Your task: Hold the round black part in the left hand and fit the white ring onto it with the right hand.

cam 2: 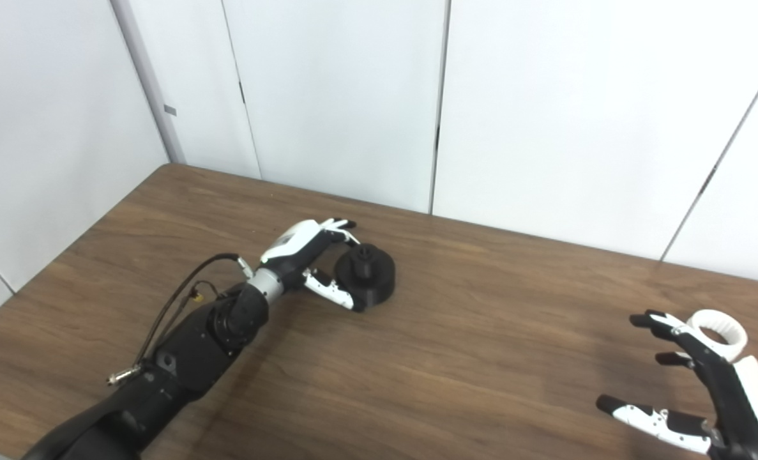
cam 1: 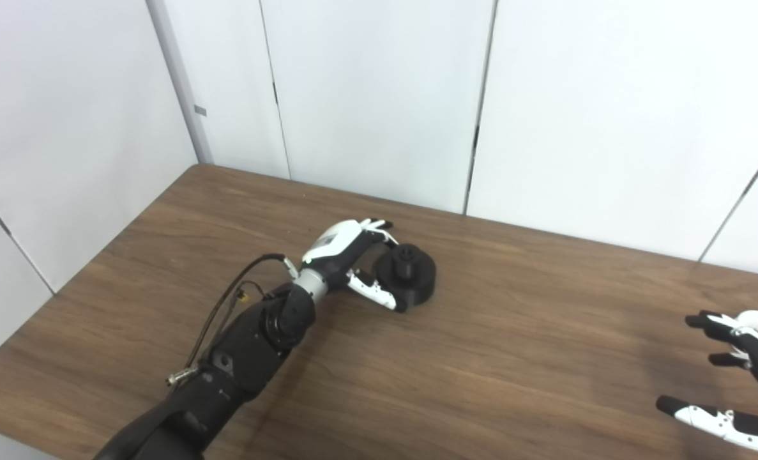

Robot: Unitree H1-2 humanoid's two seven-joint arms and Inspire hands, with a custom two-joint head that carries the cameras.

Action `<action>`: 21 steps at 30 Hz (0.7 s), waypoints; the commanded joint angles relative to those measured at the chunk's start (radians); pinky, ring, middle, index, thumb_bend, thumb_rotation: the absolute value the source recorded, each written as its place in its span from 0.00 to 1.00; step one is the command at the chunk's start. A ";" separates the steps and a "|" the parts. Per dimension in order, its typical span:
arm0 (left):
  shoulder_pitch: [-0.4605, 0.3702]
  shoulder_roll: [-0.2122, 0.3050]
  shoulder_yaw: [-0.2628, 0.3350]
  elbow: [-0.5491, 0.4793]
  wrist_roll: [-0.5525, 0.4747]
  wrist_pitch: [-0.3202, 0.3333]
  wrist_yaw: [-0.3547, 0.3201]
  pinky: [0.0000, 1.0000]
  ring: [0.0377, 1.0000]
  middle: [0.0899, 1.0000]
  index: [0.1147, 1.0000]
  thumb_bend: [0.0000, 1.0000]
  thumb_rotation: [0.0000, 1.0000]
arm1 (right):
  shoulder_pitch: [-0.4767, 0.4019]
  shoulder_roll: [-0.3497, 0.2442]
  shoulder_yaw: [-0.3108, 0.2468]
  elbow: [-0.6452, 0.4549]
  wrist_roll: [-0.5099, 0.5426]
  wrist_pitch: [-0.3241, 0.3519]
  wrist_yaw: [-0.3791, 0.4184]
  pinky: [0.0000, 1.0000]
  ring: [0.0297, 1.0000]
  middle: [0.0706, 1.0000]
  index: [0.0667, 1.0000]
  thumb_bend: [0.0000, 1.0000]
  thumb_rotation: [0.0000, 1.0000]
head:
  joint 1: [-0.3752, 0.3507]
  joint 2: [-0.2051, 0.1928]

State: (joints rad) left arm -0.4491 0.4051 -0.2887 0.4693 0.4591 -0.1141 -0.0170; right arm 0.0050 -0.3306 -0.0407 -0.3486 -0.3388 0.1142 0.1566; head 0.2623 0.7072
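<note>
Nearest you, at the lower right of the frame, your right hand (cam 2: 704, 390) comes in from the bottom edge with its fingers (cam 2: 666, 329) spread and its thumb held well apart from them. It holds nothing. The white ring (cam 2: 718, 332) lies flat on the table just beyond those fingers, at the right edge of the frame; in the right eye view its open centre shows the wood through it, and nothing sits inside it. The fingertips do not touch the ring.

The brown wooden table (cam 2: 481, 358) runs bare across the middle between the two hands.

Further in, your left arm rises from the lower left and reaches toward the centre of the frame. Your left hand (cam 1: 347, 255) is cupped around the left side of the round black part (cam 1: 410, 275): the fingers curl over its far rim, and the thumb lies along its near side, touching it. The part stands upright on the table with a small knob on top, well apart from the ring. The grasp looks loose, and whether it is firm you cannot tell.

Beyond the table's far edge, white wall panels (cam 1: 379, 96) fill the upper frame.
</note>
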 commanded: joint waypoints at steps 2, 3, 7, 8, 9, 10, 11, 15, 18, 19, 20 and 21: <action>0.009 -0.008 -0.030 -0.023 -0.006 -0.019 -0.071 1.00 1.00 0.97 0.42 0.52 0.07 | -0.035 -0.010 -0.004 -0.043 -0.010 -0.002 -0.009 0.69 0.82 0.85 0.75 0.67 0.21 | -0.002 0.001; 0.011 -0.009 -0.034 -0.028 -0.009 -0.026 -0.082 1.00 1.00 0.97 0.42 0.52 0.07 | -0.036 -0.010 -0.004 -0.042 -0.011 -0.003 -0.010 0.69 0.82 0.85 0.75 0.67 0.21 | -0.005 0.003; 0.022 -0.019 -0.060 -0.061 -0.020 -0.043 -0.129 1.00 1.00 0.98 0.42 0.52 0.07 | -0.037 -0.008 -0.003 -0.042 -0.009 -0.009 -0.011 0.68 0.82 0.85 0.75 0.67 0.21 | -0.007 0.004; 0.024 -0.022 -0.070 -0.071 -0.019 -0.049 -0.141 1.00 1.00 0.99 0.42 0.52 0.07 | -0.038 -0.007 -0.002 -0.041 -0.011 -0.012 -0.013 0.70 0.82 0.84 0.75 0.67 0.22 | -0.009 0.004; 0.026 -0.024 -0.076 -0.078 -0.018 -0.053 -0.149 1.00 1.00 0.99 0.42 0.52 0.07 | -0.038 -0.006 -0.002 -0.041 -0.012 -0.013 -0.014 0.70 0.82 0.84 0.74 0.67 0.22 | -0.009 0.004; 0.029 -0.027 -0.086 -0.090 -0.014 -0.059 -0.157 1.00 1.00 0.99 0.42 0.52 0.07 | -0.038 -0.006 -0.001 -0.041 -0.014 -0.013 -0.014 0.71 0.83 0.84 0.74 0.67 0.22 | -0.011 0.005; 0.031 -0.031 -0.093 -0.100 -0.013 -0.063 -0.166 1.00 1.00 0.99 0.42 0.52 0.07 | -0.038 -0.005 -0.001 -0.042 -0.016 -0.012 -0.015 0.72 0.83 0.84 0.74 0.67 0.22 | -0.015 0.007; 0.041 -0.046 -0.116 -0.133 -0.019 -0.074 -0.194 1.00 1.00 0.99 0.42 0.52 0.07 | -0.039 0.000 -0.001 -0.043 -0.010 -0.010 -0.013 0.71 0.83 0.84 0.75 0.67 0.22 | -0.022 0.009; 0.050 -0.060 -0.132 -0.160 -0.032 -0.061 -0.229 1.00 1.00 0.99 0.42 0.52 0.07 | -0.040 0.005 0.001 -0.047 -0.011 -0.006 -0.012 0.69 0.82 0.84 0.74 0.67 0.22 | -0.028 0.010; 0.052 -0.064 -0.135 -0.166 -0.033 -0.059 -0.238 1.00 1.00 0.99 0.42 0.52 0.07 | -0.040 0.006 0.002 -0.049 -0.014 -0.005 -0.012 0.69 0.82 0.84 0.74 0.67 0.22 | -0.033 0.011; 0.055 -0.069 -0.137 -0.174 -0.038 -0.055 -0.248 1.00 1.00 0.99 0.42 0.52 0.07 | -0.041 0.008 0.003 -0.050 -0.015 -0.003 -0.012 0.69 0.83 0.84 0.75 0.67 0.22 | -0.038 0.012; 0.057 -0.075 -0.139 -0.181 -0.043 -0.052 -0.257 1.00 1.00 0.99 0.42 0.52 0.07 | -0.041 0.009 0.003 -0.049 -0.015 -0.005 -0.012 0.70 0.83 0.84 0.75 0.67 0.21 | -0.038 0.012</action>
State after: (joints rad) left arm -0.3964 0.3384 -0.4063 0.2983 0.4197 -0.1724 -0.2164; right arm 0.0012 -0.3198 -0.0326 -0.3595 -0.3553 0.1142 0.1564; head 0.2240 0.7194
